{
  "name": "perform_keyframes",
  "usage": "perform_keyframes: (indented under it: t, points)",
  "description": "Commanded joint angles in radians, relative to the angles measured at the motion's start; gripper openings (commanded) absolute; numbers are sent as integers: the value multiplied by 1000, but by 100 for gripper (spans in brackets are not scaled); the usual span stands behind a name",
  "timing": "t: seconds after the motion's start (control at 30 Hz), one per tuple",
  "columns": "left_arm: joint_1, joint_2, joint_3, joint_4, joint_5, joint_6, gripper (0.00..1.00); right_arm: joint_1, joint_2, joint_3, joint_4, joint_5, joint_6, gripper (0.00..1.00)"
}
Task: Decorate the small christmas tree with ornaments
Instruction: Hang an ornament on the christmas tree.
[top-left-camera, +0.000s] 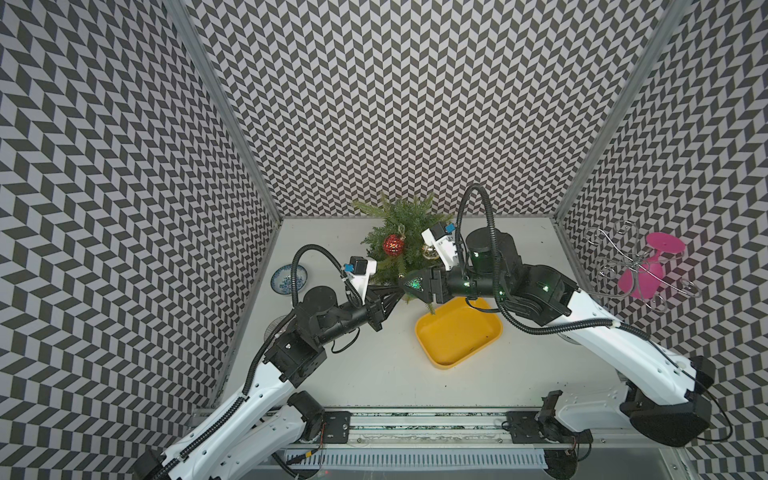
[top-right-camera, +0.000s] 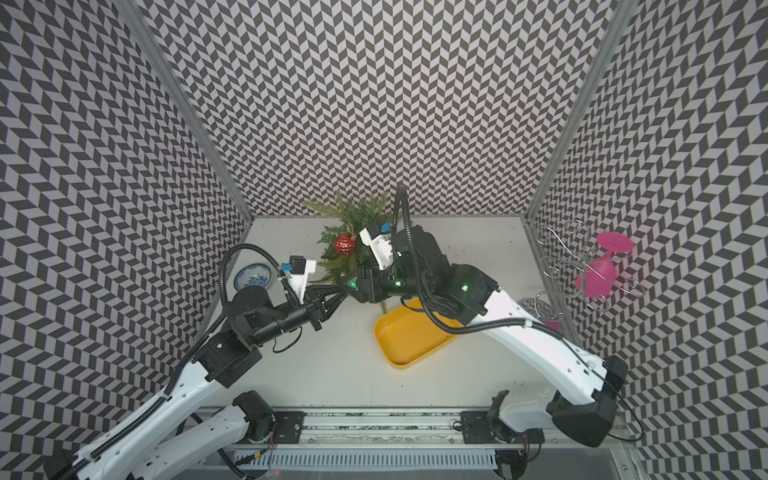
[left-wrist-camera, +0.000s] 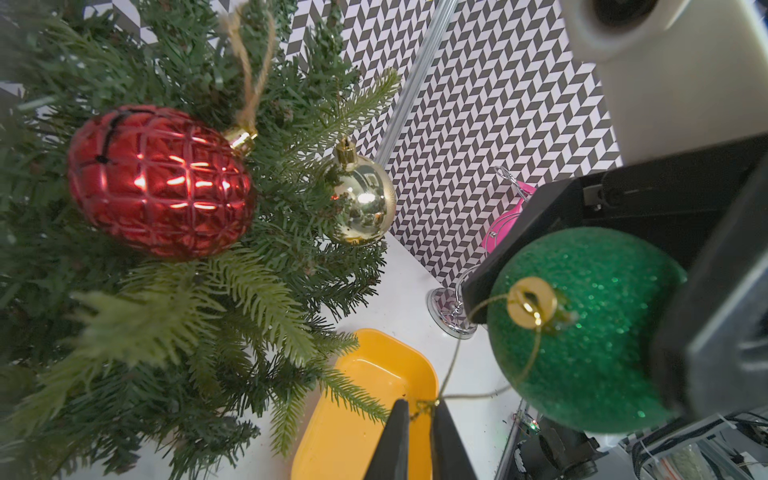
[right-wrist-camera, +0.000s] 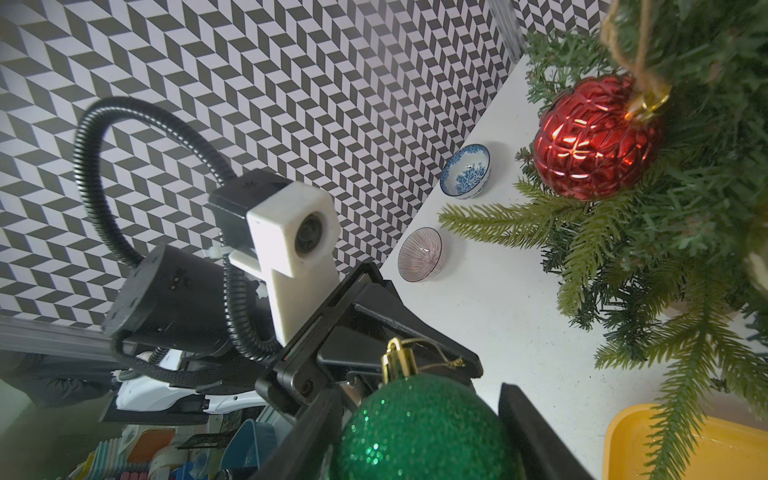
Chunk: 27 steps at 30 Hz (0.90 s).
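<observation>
Just in front of the tree (top-left-camera: 405, 220), hung with a red bauble (top-left-camera: 393, 244) and a gold bauble (top-left-camera: 428, 250), the right gripper (top-left-camera: 404, 286) clamped the green bauble (left-wrist-camera: 590, 332) while the left gripper (left-wrist-camera: 417, 409) pinched shut on its string (left-wrist-camera: 450, 370).

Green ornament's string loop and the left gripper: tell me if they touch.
Touching. The left wrist view shows the left gripper with its tips shut on the thin gold string loop of the green ornament.
</observation>
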Motion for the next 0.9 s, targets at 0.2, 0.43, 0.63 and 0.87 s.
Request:
perform_keyframes:
  t: [0.2,0.43,0.63,0.87]
  points:
    - [18,-39,5,-39,-38,36,0,9,25,28,55,-4,8,58]
    - [81,-71,-5,-82,-18,40,0,12,43,41,48,12,12,58]
    - [140,-72,8,-139,-32,58,0,23,66,55,52,19,6,58]
    - [181,-75,29,-170,-78,62,0,29,97,72,61,44,-5,58]
